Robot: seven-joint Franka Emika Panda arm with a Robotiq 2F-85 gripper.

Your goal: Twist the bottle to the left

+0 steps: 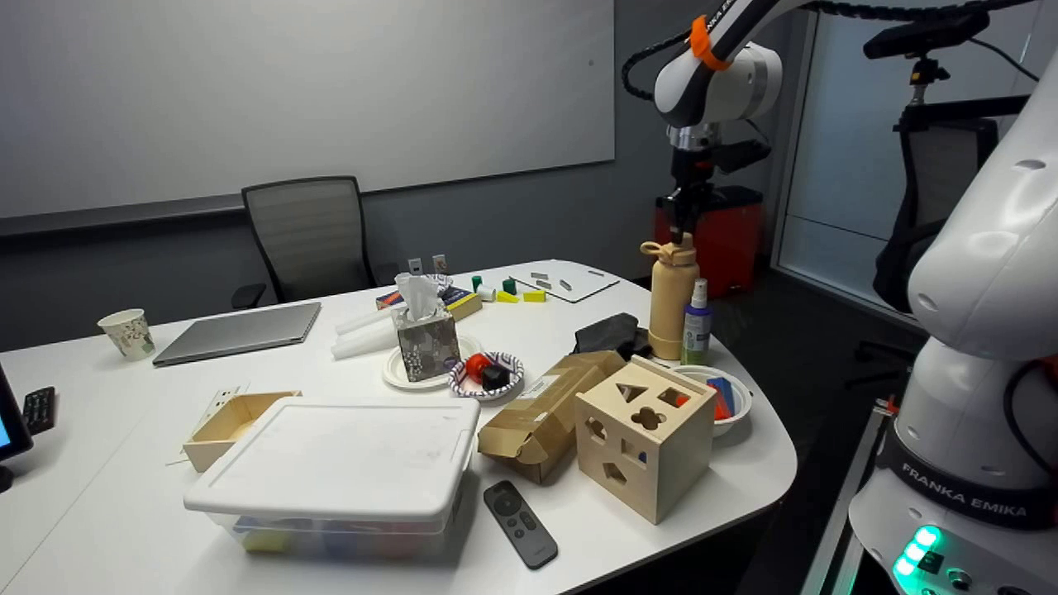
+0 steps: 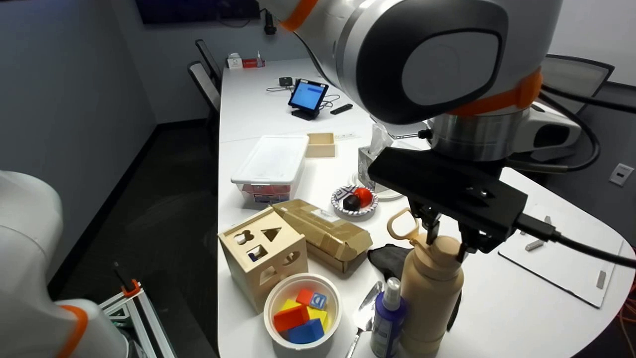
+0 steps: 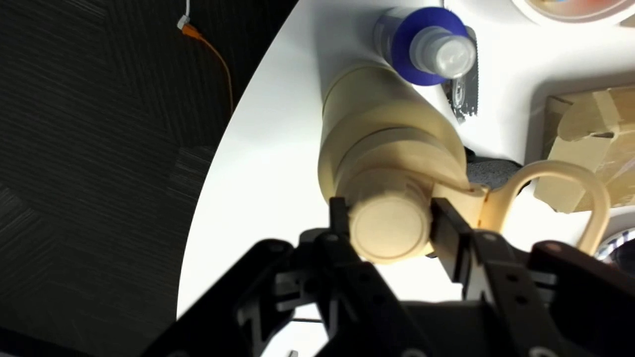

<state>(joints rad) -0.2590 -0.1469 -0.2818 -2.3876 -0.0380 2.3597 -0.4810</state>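
The bottle [image 1: 673, 302] is a tan, upright flask on the white table. It has a round screw cap with a loop handle folded out to one side. In an exterior view it also stands close to the camera [image 2: 430, 303]. My gripper [image 1: 679, 235] points down from above with its fingers at the cap. In the wrist view the gripper [image 3: 389, 218] has one finger on each side of the round cap [image 3: 390, 229], both seeming to touch it. The finger on the handle side sits by the handle strap. The bottle's base is hidden in the wrist view.
A purple-collared spray bottle [image 2: 388, 318] stands right beside the bottle. A bowl of blocks [image 2: 303, 313], a wooden shape-sorter cube [image 1: 646, 438], a cardboard box [image 1: 550, 413] and a dark cloth [image 1: 610, 335] are near. The table's curved edge [image 3: 218, 163] is close to the bottle.
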